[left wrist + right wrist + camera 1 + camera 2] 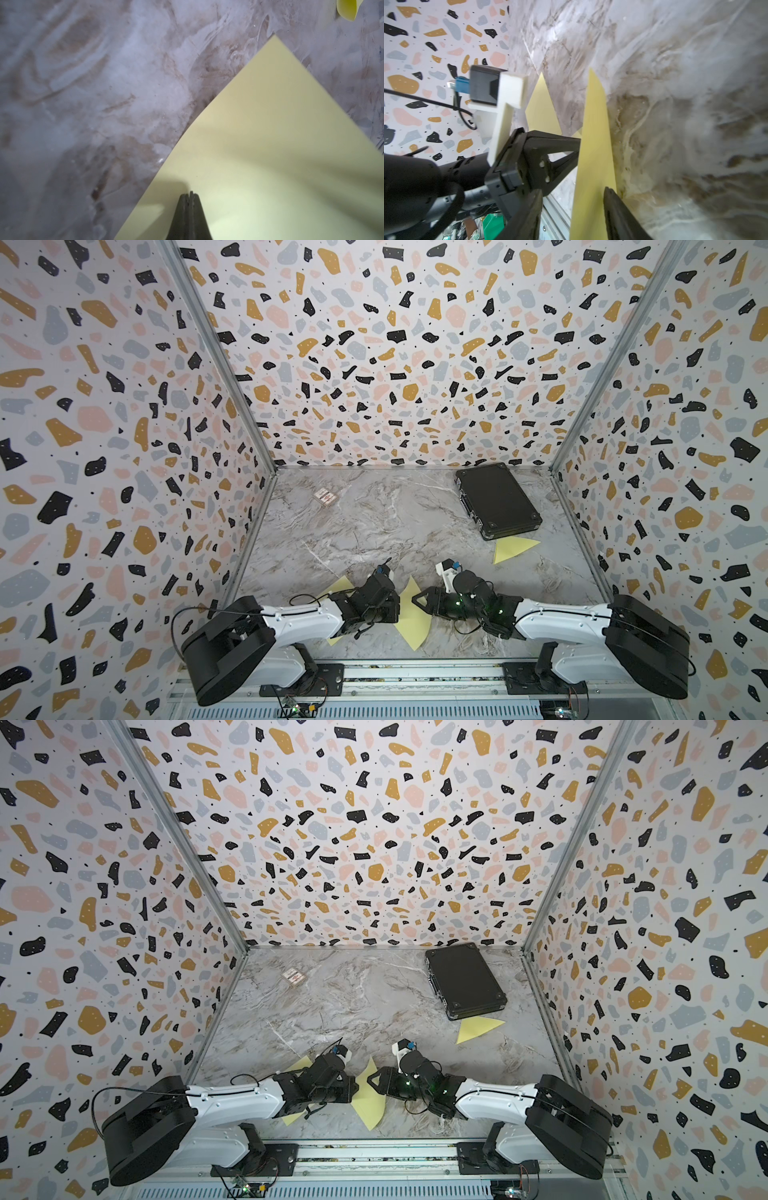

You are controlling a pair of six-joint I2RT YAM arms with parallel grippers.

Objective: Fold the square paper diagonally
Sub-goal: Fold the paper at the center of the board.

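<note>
Terrazzo-patterned walls point(374, 364) close three sides of a grey marbled tabletop point(374, 522). At the far right lies a black case point(498, 502) with a folded yellow piece point(511, 549) at its near corner, and a small box point(325, 497) sits far left. Open marble spreads from these to the front rail point(415, 672). The yellow square paper point(409, 622) lies close to that front edge, between both arms, with one flap raised. The left claw point(189, 197) is clenched, its tips over the sheet. The right claw point(572, 190) is released, its fingers standing apart on either side of the raised flap.
</note>
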